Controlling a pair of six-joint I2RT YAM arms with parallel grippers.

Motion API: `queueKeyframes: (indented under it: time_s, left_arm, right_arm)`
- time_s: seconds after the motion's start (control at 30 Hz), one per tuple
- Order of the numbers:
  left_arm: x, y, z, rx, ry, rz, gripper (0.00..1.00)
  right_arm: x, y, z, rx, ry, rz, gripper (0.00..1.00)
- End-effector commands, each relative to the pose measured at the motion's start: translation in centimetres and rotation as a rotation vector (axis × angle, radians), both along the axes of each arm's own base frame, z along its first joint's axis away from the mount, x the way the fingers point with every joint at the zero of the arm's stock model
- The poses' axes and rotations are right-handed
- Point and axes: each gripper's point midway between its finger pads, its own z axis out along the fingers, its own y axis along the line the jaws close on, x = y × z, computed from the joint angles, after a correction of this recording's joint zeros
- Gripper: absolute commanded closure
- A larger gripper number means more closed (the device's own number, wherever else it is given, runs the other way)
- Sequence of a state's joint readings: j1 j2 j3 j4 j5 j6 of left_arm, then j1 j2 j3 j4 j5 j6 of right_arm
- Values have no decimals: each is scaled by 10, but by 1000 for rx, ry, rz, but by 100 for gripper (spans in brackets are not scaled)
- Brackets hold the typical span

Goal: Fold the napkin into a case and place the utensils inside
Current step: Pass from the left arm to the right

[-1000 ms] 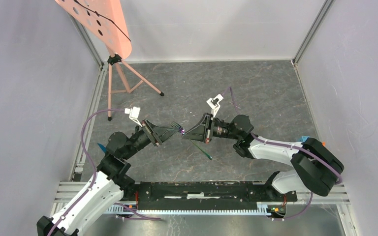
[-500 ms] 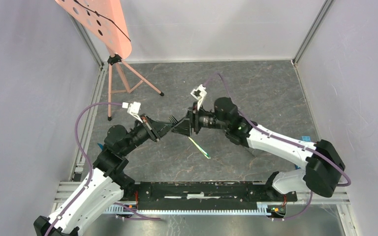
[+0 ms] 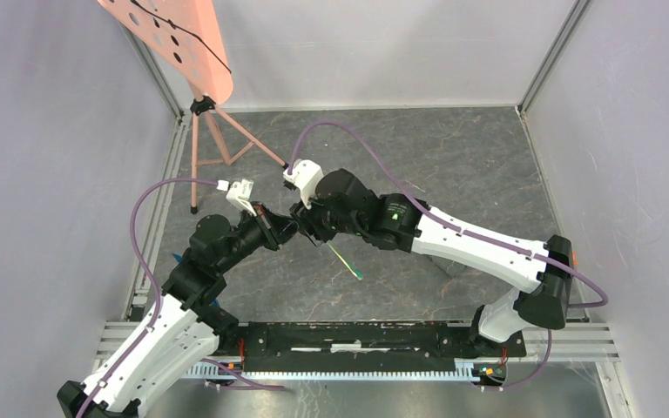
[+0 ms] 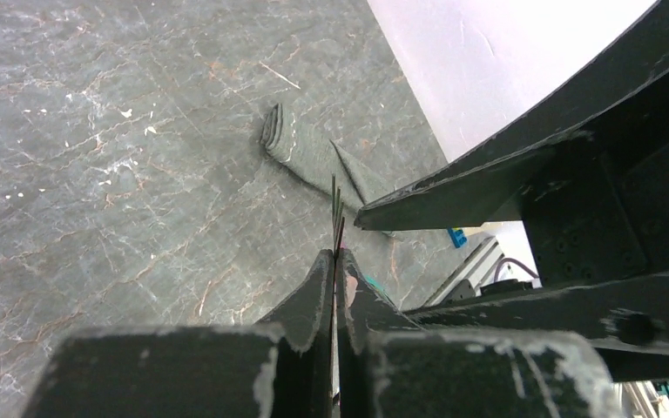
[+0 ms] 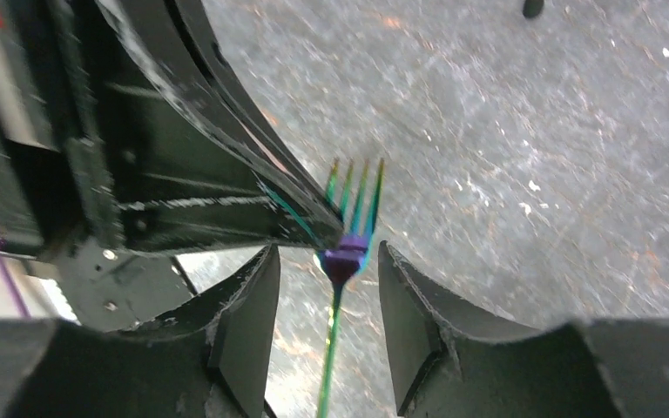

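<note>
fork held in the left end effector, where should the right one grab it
Probably the purple neck of the fork, below the tines: the left end effector pinches the head, leaving the neck free. Come from the handle side, where the open right end effector flanks it.

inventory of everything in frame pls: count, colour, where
fork: 1, iridescent green-purple, held off the floor between the grippers
napkin: 1, dark grey, folded in layers, lying on the floor
stand: 1, pink tripod with a perforated board, far-left corner
floor: 1, grey slate
left gripper: 1, black, shut on the fork, tines poking past the tips
right gripper: 1, black, open, a finger on each side of the fork's neck
</note>
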State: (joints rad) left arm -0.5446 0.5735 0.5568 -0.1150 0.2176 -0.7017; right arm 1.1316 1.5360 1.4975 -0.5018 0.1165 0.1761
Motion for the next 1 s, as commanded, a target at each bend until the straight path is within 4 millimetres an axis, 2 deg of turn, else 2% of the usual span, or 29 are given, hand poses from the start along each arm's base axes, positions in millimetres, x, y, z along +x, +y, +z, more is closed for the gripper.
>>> queueKeyframes:
  time_s: [0.0, 0.27, 0.4, 0.63, 0.97]
  left_arm:
    - [1, 2, 25, 3, -94, -1, 98]
    - [1, -1, 27, -9, -95, -9, 98]
    - [1, -1, 26, -11, -90, -13, 98]
    - [1, -1, 29, -18, -94, -10, 98]
    - [1, 1, 30, -4, -103, -6, 98]
  right_arm:
    - [5, -17, -4, -111, -48, -24, 50]
    - [1, -15, -13, -115, -31, 0, 54]
    - [3, -9, -12, -101, -36, 6, 65]
    - [6, -5, -15, -112, -37, 4, 76]
    - [4, -8, -22, -129, -26, 8, 71]
